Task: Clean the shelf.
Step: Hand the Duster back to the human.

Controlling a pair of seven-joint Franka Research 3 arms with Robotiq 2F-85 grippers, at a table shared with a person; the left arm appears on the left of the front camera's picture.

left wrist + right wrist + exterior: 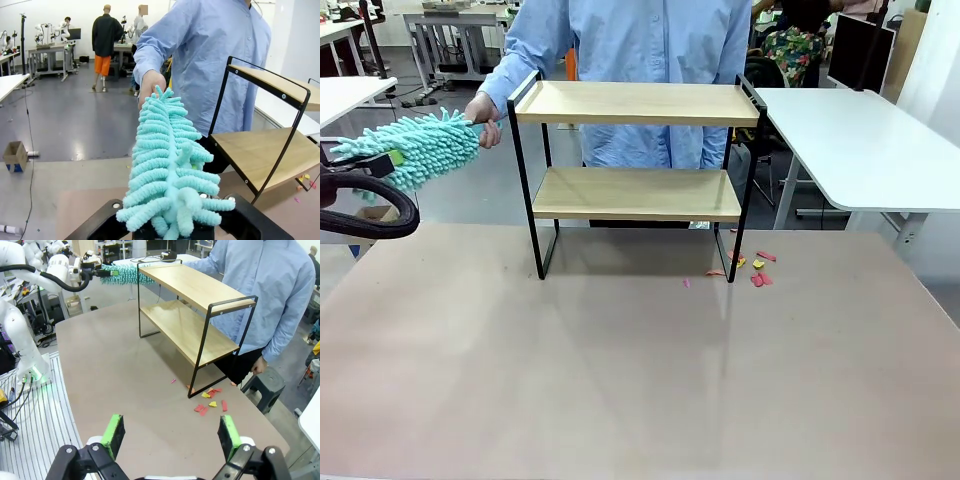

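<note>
Gripping duster [415,148], left gripper [382,160]

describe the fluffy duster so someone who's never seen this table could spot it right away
Start at the small two-tier rack of light wooden boards in a black metal frame on the brown table. Left of its top board, the person's hand holds one end of a fluffy teal chenille duster, the left gripper opening around the other. Nothing else here is shaggy or turquoise.

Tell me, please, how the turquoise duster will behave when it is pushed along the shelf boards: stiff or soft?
Probably soft: the duster is covered in loose chenille strands that should bend and flatten against a board. It looks light for its bulk. The shelf stands on a thin black frame, so a hard push might slide it.
</note>
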